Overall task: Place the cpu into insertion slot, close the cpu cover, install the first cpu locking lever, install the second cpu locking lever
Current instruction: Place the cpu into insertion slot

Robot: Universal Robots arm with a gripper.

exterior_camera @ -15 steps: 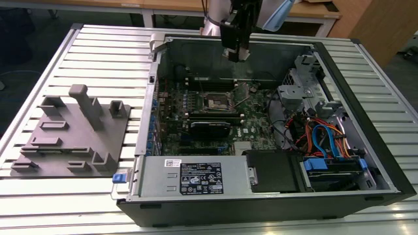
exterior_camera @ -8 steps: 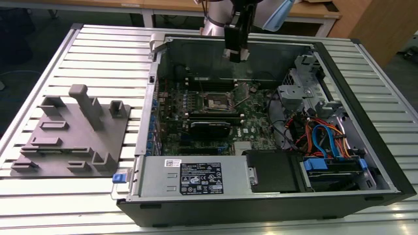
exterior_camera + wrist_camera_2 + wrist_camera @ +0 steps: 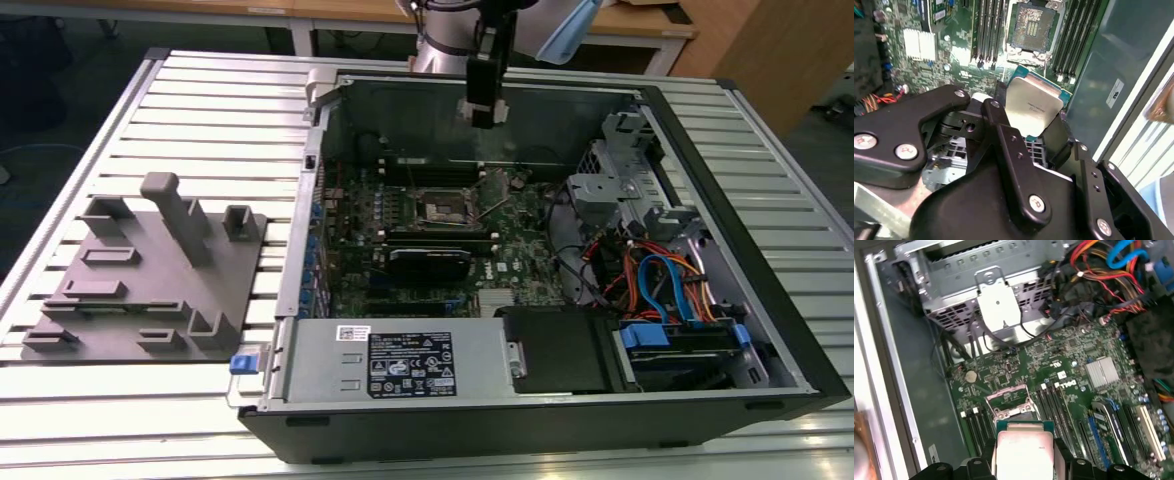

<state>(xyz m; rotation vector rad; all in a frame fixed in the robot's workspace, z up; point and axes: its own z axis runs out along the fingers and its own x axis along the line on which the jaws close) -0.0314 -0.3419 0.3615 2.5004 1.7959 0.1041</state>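
The cpu (image 3: pixel 1035 104), tight in the grasp of the hand (image 3: pixel 1028 122), well above the open insertion slot (image 3: pixel 1030 27).

The cpu (image 3: pixel 1033 106), a flat square chip with a dull silver-grey top and a green edge, is clamped on two opposite sides by the gripper (image 3: pixel 1030 117) and held in the air, clear of the motherboard (image 3: pixel 954 60). The insertion slot (image 3: pixel 1031 27), a dark square socket, lies uncovered on the motherboard between rows of memory slots (image 3: pixel 986 30), with its pin field showing. The cpu cover (image 3: pixel 1006 391), a thin silvery frame, sits at the slot's rim. It is raised.
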